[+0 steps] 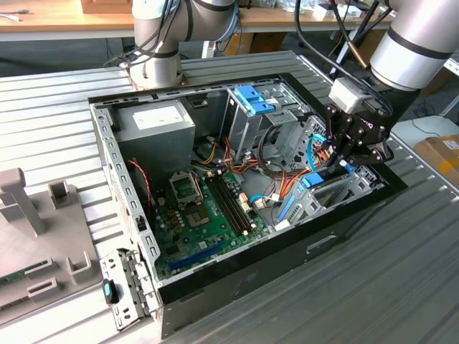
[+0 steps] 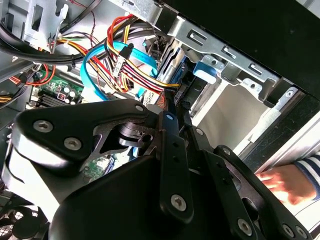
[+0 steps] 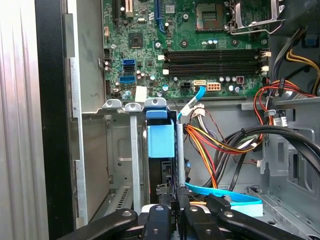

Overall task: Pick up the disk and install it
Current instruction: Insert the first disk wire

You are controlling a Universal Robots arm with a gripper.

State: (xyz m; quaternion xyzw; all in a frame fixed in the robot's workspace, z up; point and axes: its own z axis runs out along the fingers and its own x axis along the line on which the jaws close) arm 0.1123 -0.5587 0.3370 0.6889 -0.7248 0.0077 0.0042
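The disk (image 3: 161,140) stands on edge in a slot of the metal drive cage (image 3: 120,150), its blue plastic rail facing up and its dark body below. In the exterior view the disk (image 1: 313,180) sits in the cage at the right end of the open computer case (image 1: 237,279). My gripper (image 3: 179,201) hangs right over the disk. Its black fingers (image 2: 170,112) are drawn together with only a thin gap, and the tips sit at the disk's edge beside a cage divider. In the exterior view the gripper (image 1: 343,162) points down into the cage.
Bundled coloured wires (image 3: 215,145) and a light blue flat cable (image 3: 225,196) lie beside the cage. The green motherboard (image 3: 200,50) covers part of the case floor. A grey power-supply box (image 1: 154,123) and a blue-latched cage (image 1: 254,100) stand at the back. A person's hand (image 2: 280,182) rests outside the case.
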